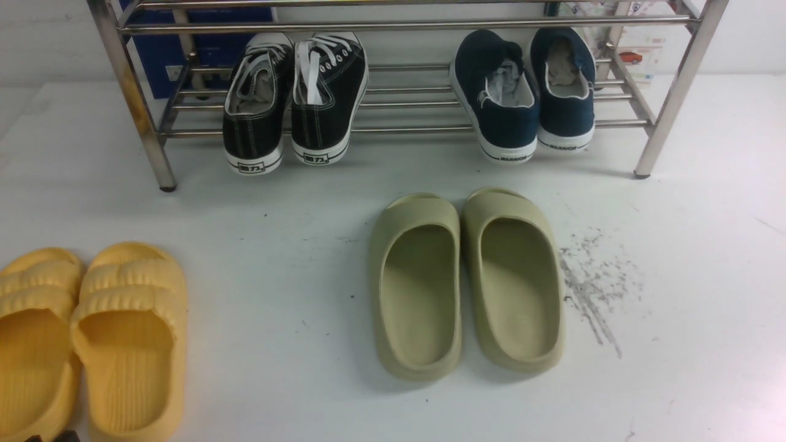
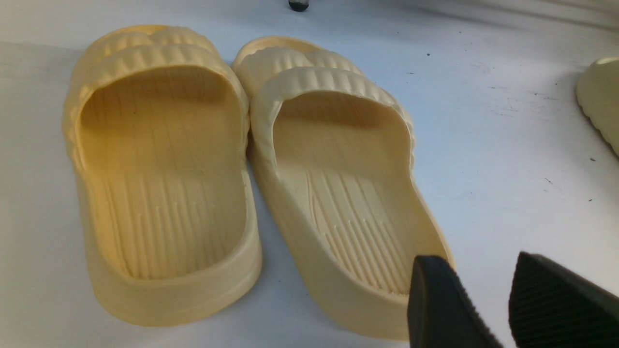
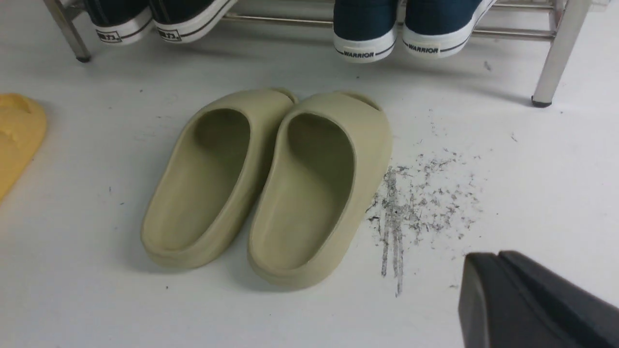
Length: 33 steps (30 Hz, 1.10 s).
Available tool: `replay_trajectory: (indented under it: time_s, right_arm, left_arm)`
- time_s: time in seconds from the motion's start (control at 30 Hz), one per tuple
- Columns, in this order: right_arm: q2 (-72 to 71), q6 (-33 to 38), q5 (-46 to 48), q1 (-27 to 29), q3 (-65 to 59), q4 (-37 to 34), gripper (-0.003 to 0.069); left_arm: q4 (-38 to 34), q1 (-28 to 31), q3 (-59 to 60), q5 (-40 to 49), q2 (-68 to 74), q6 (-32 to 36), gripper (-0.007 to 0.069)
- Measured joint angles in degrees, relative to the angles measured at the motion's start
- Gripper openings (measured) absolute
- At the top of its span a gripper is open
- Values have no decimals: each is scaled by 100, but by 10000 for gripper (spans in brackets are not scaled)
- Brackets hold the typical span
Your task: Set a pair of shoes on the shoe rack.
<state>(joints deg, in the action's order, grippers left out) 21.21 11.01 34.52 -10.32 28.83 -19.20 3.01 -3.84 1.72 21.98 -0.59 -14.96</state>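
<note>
The two navy-blue slip-on shoes (image 1: pixel 500 98) (image 1: pixel 565 92) rest side by side on the lower bars at the right end of the steel shoe rack (image 1: pixel 405 26), heels toward me, toes tipped back. Their white heels also show in the right wrist view (image 3: pixel 365 29). My left gripper (image 2: pixel 476 270) is open and empty, low over the white floor by the heel of a yellow slide. My right gripper (image 3: pixel 495 256) is shut and empty, above the floor to the right of the olive slides. Neither gripper is near the rack.
Black lace-up sneakers (image 1: pixel 295 98) sit on the rack's left part. Olive-green slides (image 1: pixel 466 282) lie on the floor in front of the rack. Yellow slides (image 1: pixel 86 337) lie at the near left. Dark scuff marks (image 1: pixel 592 288) are right of the olive slides.
</note>
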Motion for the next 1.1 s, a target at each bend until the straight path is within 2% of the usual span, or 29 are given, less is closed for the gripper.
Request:
replay_trajectory:
  time_s: [0.13, 0.2, 0.27, 0.4, 0.6, 0.73, 0.87, 0.97, 1.1]
  right_arm:
    - [-1000, 0, 388, 0, -337, 12, 48]
    - [-1520, 73, 511, 15, -465, 339, 51]
    - [-1840, 153, 416, 202, -567, 780, 55]
    - [-2030, 81, 185, 622, -844, 1124, 58]
    - [-2168, -767, -150, 1097, -1930, 1513, 69]
    - [-2180, -1015, -541, 1135, -2250, 1837, 71]
    - [-2186, -1680, -824, 1142, -2819, 2327, 79]
    - [-2186, -2066, -1107, 1142, -2943, 2423, 83]
    - [-2186, -2234, -1169, 1142, -2957, 2423, 90]
  left_arm:
    - [0, 0, 0, 0, 0, 0, 237]
    - [0, 0, 0, 0, 0, 0, 237]
    - [0, 0, 0, 0, 0, 0, 237]
    - [0, 0, 0, 0, 0, 0, 237]
    - [0, 0, 0, 1, 0, 0, 237]
    - [0, 0, 0, 8, 0, 0, 237]
    - [0, 0, 0, 23, 0, 0, 238]
    - [0, 0, 0, 40, 0, 0, 239]
    - [5, 0, 0, 45, 0, 0, 239]
